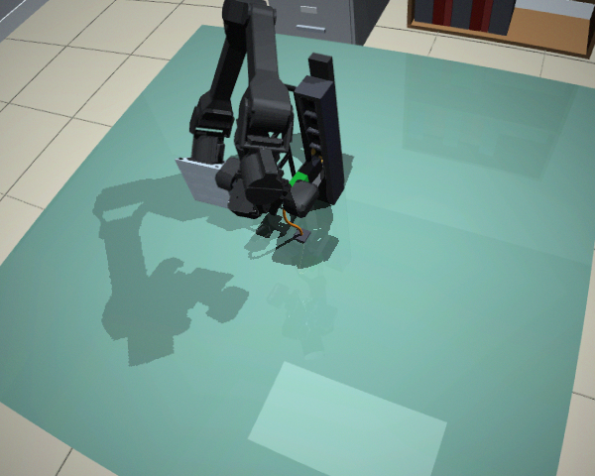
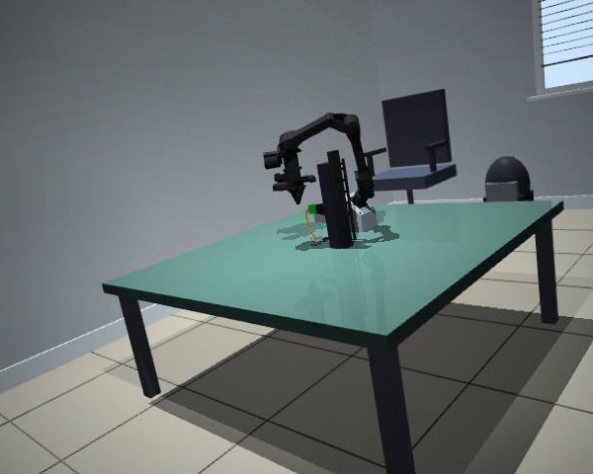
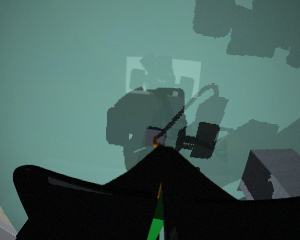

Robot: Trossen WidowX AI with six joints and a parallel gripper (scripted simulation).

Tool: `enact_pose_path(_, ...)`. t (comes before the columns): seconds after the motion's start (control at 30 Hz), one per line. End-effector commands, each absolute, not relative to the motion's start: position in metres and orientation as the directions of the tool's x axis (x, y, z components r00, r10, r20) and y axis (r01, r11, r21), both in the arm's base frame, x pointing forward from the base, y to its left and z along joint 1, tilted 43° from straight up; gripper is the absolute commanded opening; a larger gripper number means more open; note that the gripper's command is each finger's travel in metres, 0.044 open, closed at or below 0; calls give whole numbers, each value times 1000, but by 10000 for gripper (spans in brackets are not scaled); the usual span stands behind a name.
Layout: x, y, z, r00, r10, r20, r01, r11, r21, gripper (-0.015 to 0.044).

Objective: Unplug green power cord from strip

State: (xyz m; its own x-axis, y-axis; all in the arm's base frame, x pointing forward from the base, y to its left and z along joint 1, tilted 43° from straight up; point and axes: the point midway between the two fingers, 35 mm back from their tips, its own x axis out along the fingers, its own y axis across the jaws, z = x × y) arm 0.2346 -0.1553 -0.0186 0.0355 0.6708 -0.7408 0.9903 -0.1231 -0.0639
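Note:
The green plug (image 1: 298, 178) (image 2: 312, 207) (image 3: 155, 225) sits low on the upright black power strip (image 1: 333, 148) (image 2: 340, 224), its dark front end against the socket side. An orange cord (image 1: 286, 218) (image 2: 307, 224) (image 3: 155, 143) hangs from the plug to a small dark square (image 1: 302, 235) on the table. My gripper (image 2: 298, 201) (image 3: 164, 152) is shut and empty, its tips pointing down just above and beside the plug's outer end. In the top view the arm hides the fingertips. In the wrist view the fingers hide most of the plug, and the strip does not show.
A pale grey block (image 1: 200, 181) (image 2: 366, 219) (image 3: 290, 172) stands beneath the arm's base end, on the far side of the strip in the exterior view. Thin dark rods stand behind the strip. The green table (image 1: 416, 307) (image 2: 245, 285) carries them.

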Motion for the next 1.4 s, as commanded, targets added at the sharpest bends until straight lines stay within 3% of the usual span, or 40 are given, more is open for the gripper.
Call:
enact_pose_path(0.0, 234, -155, -19, 32, 670, -742, 991, -118, -64, 0)
enact_pose_path(1.2, 234, -155, -19, 32, 670, -742, 991, -118, -64, 0)
enact_pose_path(1.37, 235, -155, -19, 35, 671, -741, 990, -123, -64, 131)
